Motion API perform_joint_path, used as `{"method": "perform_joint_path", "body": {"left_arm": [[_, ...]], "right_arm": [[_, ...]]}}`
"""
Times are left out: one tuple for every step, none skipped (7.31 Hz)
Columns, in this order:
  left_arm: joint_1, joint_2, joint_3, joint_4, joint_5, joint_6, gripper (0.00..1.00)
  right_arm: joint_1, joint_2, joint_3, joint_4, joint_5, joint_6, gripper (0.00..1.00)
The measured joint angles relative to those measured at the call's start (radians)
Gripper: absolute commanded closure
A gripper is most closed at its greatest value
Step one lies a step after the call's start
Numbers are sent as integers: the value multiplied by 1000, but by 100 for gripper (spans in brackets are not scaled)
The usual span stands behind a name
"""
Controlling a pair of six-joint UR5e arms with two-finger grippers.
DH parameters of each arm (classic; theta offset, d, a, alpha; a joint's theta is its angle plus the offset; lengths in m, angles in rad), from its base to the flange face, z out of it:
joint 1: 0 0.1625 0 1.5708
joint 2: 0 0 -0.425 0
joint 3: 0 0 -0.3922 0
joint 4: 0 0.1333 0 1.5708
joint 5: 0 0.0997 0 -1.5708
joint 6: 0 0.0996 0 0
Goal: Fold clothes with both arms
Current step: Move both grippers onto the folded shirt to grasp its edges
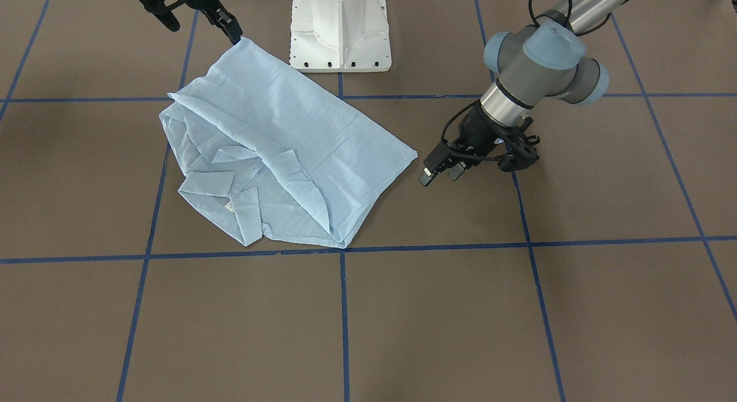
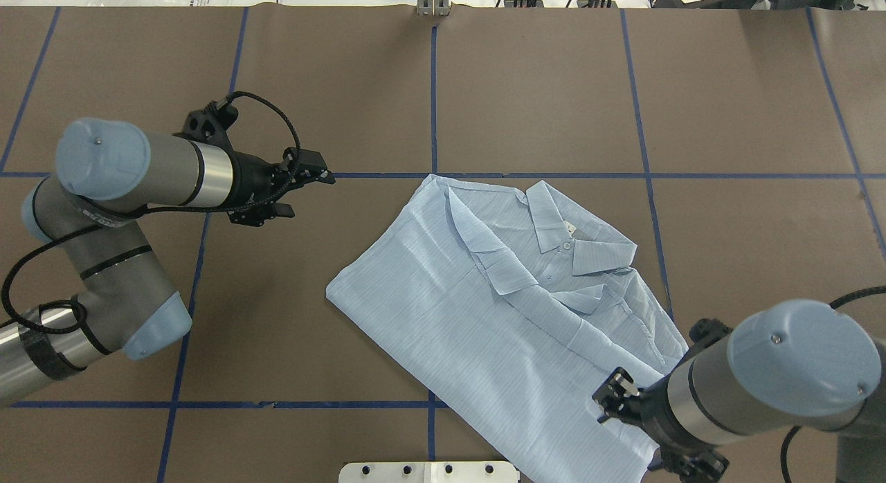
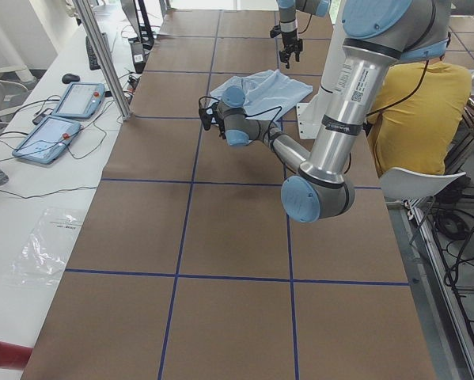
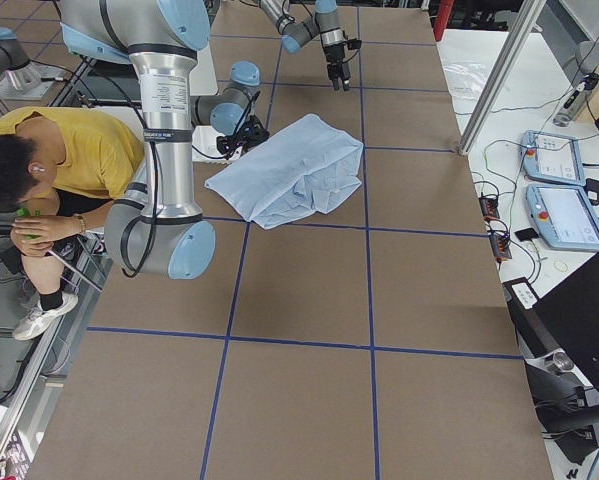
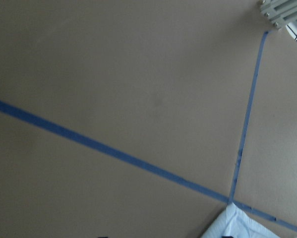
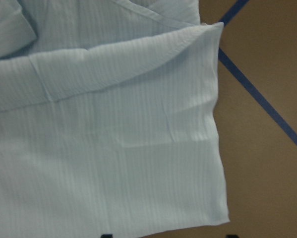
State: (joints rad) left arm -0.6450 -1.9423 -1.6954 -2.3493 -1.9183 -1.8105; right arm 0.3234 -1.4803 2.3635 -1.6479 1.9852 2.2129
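The light-blue shirt (image 1: 276,137) lies folded and flat on the brown table, collar and buttons facing up (image 2: 484,310). My right gripper (image 1: 204,33) hovers at the shirt's corner nearest the robot base, also seen in the overhead view (image 2: 612,398). It is open: in the right wrist view the shirt (image 6: 113,148) lies flat below, with the fingertips apart at the frame's bottom edge. My left gripper (image 1: 441,174) is open and empty, a short way off the shirt's side corner, over bare table (image 2: 311,196). The left wrist view catches only a shirt corner (image 5: 237,225).
The white pedestal base (image 1: 339,27) stands just behind the shirt. Blue tape lines (image 1: 344,310) divide the brown table. A person in a yellow top (image 4: 69,150) sits beside the robot. Two tablets (image 3: 62,115) and cables lie on a side bench.
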Motion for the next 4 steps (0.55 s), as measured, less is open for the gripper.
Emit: {"method": "perform_joint_path", "body": {"left_arm": [[56,4,-23,49,24,-49,2],[107,4,-49,122,55,-75,3],[152,3,-66,172,81,-96,5],[199,1,-68,194,102,-119,7]], "right_arm": [[97,68,-59,1,1,-10,0],[179,136,-139,4,2,-46,0],[234,181,-215,10,1,-114,0],[272,213,-275,12,0,-176,0]]}}
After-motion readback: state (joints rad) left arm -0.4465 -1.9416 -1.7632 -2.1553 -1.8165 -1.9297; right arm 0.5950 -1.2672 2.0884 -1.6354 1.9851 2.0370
